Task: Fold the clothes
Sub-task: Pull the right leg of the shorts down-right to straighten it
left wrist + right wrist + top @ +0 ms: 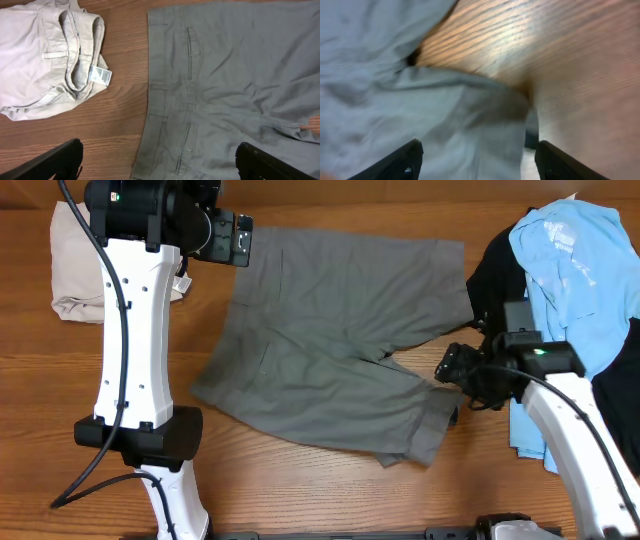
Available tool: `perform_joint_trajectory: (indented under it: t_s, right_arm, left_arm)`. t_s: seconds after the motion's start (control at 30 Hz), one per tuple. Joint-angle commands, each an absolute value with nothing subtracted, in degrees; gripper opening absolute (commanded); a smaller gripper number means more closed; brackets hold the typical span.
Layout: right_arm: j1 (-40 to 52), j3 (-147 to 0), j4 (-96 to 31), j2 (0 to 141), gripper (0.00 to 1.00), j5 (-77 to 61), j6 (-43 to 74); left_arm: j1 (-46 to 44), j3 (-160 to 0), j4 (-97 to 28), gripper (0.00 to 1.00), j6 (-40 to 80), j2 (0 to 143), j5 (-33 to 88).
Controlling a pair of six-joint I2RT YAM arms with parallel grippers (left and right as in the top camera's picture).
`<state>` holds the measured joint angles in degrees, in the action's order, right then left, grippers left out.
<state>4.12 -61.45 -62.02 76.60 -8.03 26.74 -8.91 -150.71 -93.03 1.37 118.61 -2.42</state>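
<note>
- The grey shorts [340,340] lie spread out in the middle of the wooden tabletop [320,500]. The waistband points toward the left edge and the two legs splay toward the right edge.
- One leg reaches toward the far right and lies fairly flat. The other runs toward the near right, and its hem is rumpled and partly turned over.
- In the left wrist view the shorts [225,90] show two slit pockets, belt loops and a stitched seam. The cloth has soft wrinkles.
- The left tool [232,240] hangs over the waistband end near the far left corner. Its dark fingers [55,160] stand wide apart and it holds nothing.
- The right tool [465,375] is at the hem of the near leg, well above the tabletop. In the right wrist view its fingers [390,162] are spread wide, with grey cloth [445,115] lying between them but not pinched.
- A folded beige garment [75,265] sits in the far left corner, just beside the waistband but apart from it. A paper tag [100,76] sticks out of it.
- A light blue shirt [580,270] is heaped on a black garment [495,275] along the right edge.
</note>
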Motion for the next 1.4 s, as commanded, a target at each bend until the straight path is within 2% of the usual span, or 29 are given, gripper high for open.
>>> perform_joint_trajectory:
  t_s: [0.0, 0.2, 0.4, 0.5, 0.67, 0.9, 1.0, 1.03, 1.1, 1.13, 1.23, 1.33, 1.37]
  right_arm:
    - [4.6, -66.4, -68.4, 67.9, 0.77, -9.1, 26.6]
    - [6.6, -63.9, -80.5, 60.0, 0.77, -9.1, 30.3]
    - [8.1, -55.2, -80.7, 54.0, 0.77, -10.7, 34.5]
    - [8.2, -48.4, -76.8, 53.0, 0.77, -12.8, 35.2]
    - [8.2, -34.8, -60.4, 54.3, 0.73, -24.4, 37.6]
    - [8.3, -28.1, -52.2, 58.8, 0.72, -21.2, 39.2]
    - [8.3, -26.7, -48.2, 60.1, 0.58, -21.2, 39.3]
    - [8.3, -26.4, -47.3, 60.3, 0.49, -21.6, 39.3]
    - [8.3, -26.2, -45.5, 60.5, 0.16, -22.0, 39.3]
    - [8.3, -26.2, -44.2, 60.4, 0.04, -22.0, 39.3]
    - [8.2, -29.3, -44.0, 60.3, 0.04, -21.9, 38.7]
    - [8.2, -38.5, -50.2, 60.3, 0.04, -19.6, 36.1]
    - [8.2, -45.9, -56.2, 60.4, 0.04, -16.8, 33.7]
  left_arm:
    - [-9.0, -150.5, -93.2, 1.0, 0.4, 116.8, -3.6]
    - [-9.0, -150.5, -93.2, 1.0, 0.2, 116.4, -3.6]
    - [-9.0, -150.5, -92.7, 1.0, 0.2, 116.5, -3.6]
    - [-9.0, -150.5, -92.7, 1.0, 0.2, 116.5, -3.4]
    - [-9.0, -150.5, -92.3, 1.0, 0.2, 116.5, -3.3]
    - [-9.0, -150.5, -92.2, 1.0, 0.2, 116.5, -3.4]
    - [-9.0, -150.5, -92.2, 1.0, 0.2, 116.5, -3.4]
    - [-9.0, -150.5, -92.2, 1.0, 0.2, 116.5, -3.4]
    - [-9.0, -150.5, -92.3, 1.0, 0.2, 116.5, -3.4]
    - [-9.0, -150.5, -92.3, 1.0, 0.2, 116.5, -3.4]
    - [-9.0, -150.5, -92.2, 1.0, 0.2, 116.5, -3.4]
    - [-9.0, -150.5, -92.3, 1.0, 0.2, 116.5, -3.4]
    - [-9.0, -150.5, -92.3, 1.0, 0.1, 116.5, -3.6]
